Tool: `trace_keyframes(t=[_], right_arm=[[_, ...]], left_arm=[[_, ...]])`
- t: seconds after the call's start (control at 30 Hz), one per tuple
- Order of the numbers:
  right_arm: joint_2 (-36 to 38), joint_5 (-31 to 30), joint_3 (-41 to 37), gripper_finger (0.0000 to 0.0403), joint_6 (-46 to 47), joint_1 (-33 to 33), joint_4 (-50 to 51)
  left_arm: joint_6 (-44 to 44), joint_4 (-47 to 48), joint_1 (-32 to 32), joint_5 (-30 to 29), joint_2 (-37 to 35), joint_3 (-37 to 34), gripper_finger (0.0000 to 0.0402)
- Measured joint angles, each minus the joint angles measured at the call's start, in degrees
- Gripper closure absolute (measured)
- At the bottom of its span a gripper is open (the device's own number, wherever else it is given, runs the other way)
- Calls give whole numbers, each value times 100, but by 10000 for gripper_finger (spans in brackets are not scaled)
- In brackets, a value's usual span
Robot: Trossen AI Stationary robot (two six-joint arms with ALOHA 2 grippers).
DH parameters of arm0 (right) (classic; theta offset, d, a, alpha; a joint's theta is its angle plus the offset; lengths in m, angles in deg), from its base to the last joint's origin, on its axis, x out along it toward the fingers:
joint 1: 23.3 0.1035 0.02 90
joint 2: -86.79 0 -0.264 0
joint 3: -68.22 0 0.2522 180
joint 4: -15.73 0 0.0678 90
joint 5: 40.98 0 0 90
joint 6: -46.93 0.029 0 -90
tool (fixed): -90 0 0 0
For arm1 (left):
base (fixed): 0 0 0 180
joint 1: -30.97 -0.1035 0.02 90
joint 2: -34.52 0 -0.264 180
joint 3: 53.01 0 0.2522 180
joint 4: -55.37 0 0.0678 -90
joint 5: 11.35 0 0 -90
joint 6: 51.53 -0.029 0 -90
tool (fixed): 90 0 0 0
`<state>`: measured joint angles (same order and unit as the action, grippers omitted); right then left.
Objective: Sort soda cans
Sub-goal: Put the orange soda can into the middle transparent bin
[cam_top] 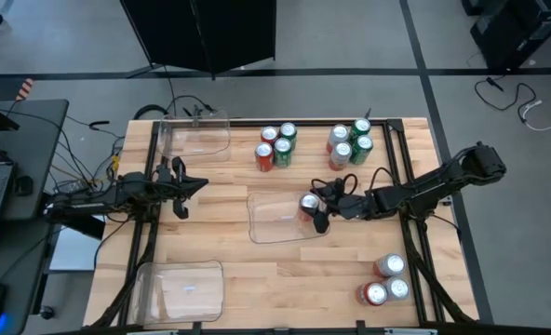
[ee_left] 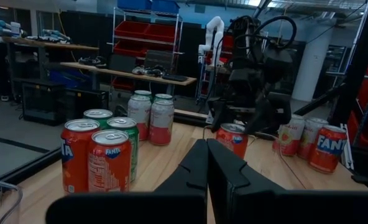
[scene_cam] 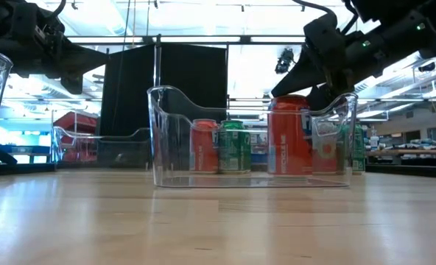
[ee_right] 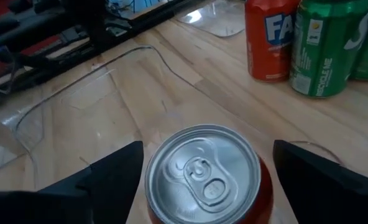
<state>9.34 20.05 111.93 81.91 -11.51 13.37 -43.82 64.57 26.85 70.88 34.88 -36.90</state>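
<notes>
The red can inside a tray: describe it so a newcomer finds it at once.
Start at the clear tray at the table's centre. The red can stands upright at its right end, between the right pincer's open fingers. It is the only can inside any tray.

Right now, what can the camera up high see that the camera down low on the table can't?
Only the high view shows the three cans at the table's near right corner and the empty tray at the near left. Only the low view shows the room beyond the table, with its red bins. Both show the red can standing in the middle tray, with the right gripper open around it.
</notes>
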Motion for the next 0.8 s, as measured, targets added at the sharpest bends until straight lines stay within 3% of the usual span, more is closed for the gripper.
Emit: trace_keyframes(t=[0.27, 0.43, 0.57, 0.8], right_arm=[[-22, 113, 879, 61, -432, -199, 1732], [-22, 791, 1362, 70, -501, -370, 2741], [-22, 1184, 1502, 93, -501, -500, 3037], [-4, 1234, 1520, 153, -689, -739, 2983]], left_arm=[[1, 0, 0, 0, 0, 0, 400], [3, 25, -1, 0, 1, 0, 399], [3, 31, -2, 0, 1, 0, 400], [3, 37, 0, 0, 2, 0, 400]])
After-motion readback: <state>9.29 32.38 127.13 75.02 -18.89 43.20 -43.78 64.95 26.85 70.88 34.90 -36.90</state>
